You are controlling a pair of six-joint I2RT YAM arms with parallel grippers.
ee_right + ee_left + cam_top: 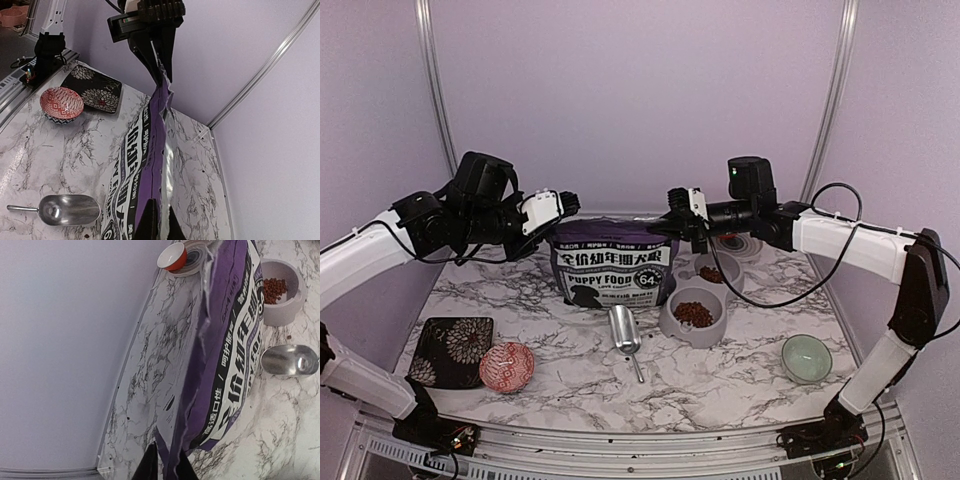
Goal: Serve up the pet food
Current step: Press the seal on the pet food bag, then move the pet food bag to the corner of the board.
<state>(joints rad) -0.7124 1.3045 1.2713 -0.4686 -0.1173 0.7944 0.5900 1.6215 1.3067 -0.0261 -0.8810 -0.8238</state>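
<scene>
The purple "PUPPY FOOD" bag [610, 265] stands upright at the table's middle back. My left gripper [568, 208] is slightly open at its top left corner, and my right gripper [671, 222] is shut on its top right corner. In the left wrist view the bag [225, 350] runs up from my gripper [168, 446]. In the right wrist view the gripper [160, 203] pinches the bag's [145, 160] torn top edge. Pet food [693, 313] lies in the grey double-bowl feeder [672, 322], with more [711, 273] in its near bowl. It also shows in the left wrist view [274, 290].
A metal scoop [625, 330] lies in front of the bag. A red patterned bowl [507, 365] and a dark floral plate [450, 350] sit front left. A green bowl [806, 357] sits front right. A small orange bowl [173, 257] stands on plates at the back.
</scene>
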